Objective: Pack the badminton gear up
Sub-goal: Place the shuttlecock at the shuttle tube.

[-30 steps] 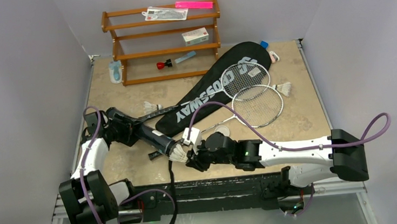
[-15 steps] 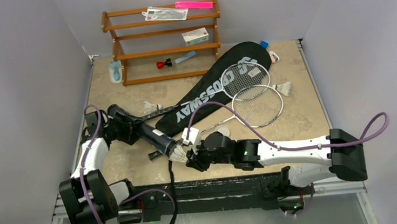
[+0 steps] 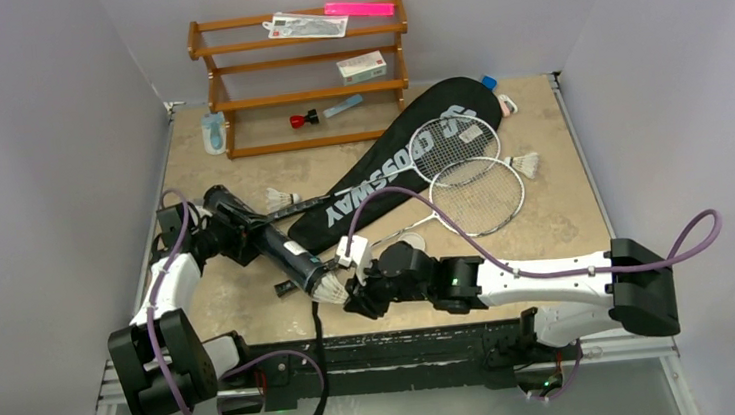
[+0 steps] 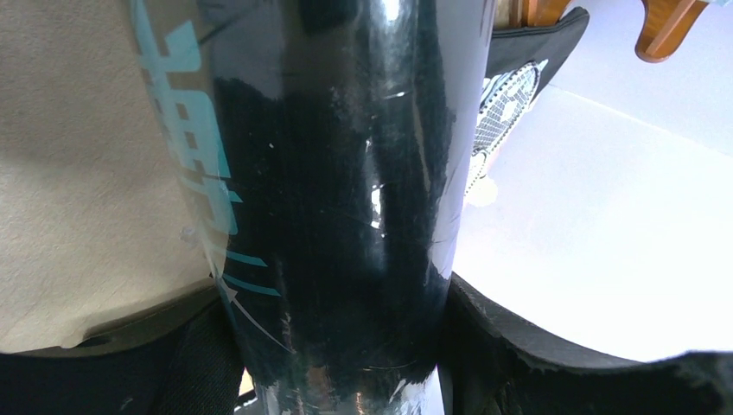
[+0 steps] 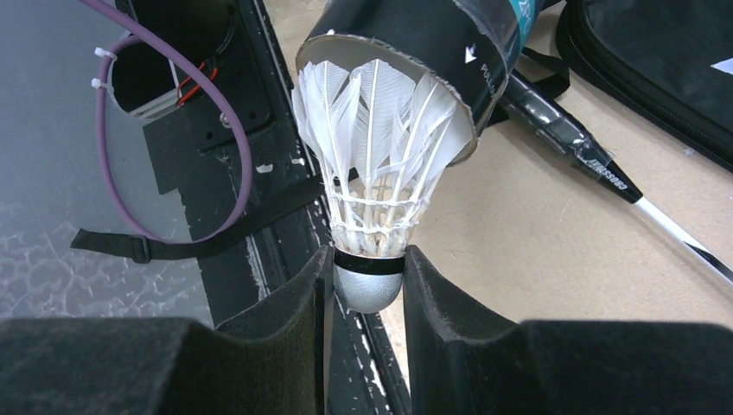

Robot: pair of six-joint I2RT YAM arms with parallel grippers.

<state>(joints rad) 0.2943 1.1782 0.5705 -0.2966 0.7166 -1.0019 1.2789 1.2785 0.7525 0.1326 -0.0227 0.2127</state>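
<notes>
My left gripper (image 3: 231, 238) is shut on the dark cylindrical tube (image 3: 272, 246), which fills the left wrist view (image 4: 328, 216) between my black fingers (image 4: 536, 346). The tube slants toward the table's near edge. My right gripper (image 5: 367, 277) is shut on the grey cork of a white feather shuttlecock (image 5: 373, 199), and its feather tips sit in the tube's open mouth (image 5: 415, 43). In the top view this shuttlecock (image 3: 331, 289) lies between tube and right gripper (image 3: 350, 287). Two silver rackets (image 3: 454, 150) (image 3: 478, 198) lie partly on the black CROSSWAY bag (image 3: 390, 165). Two more shuttlecocks (image 3: 282, 197) (image 3: 523, 164) lie on the table.
The brown wooden rack (image 3: 302, 78) stands at the back with a white box (image 3: 361, 66) and a pink strip (image 3: 359, 8). A small round white lid (image 3: 412, 241) lies near the racket shafts. A black racket handle (image 5: 562, 138) lies beside the tube's mouth.
The left arm has shifted the tube's far end slightly up and right. The right gripper has kept still with the shuttlecock, which stays at the tube's mouth.
</notes>
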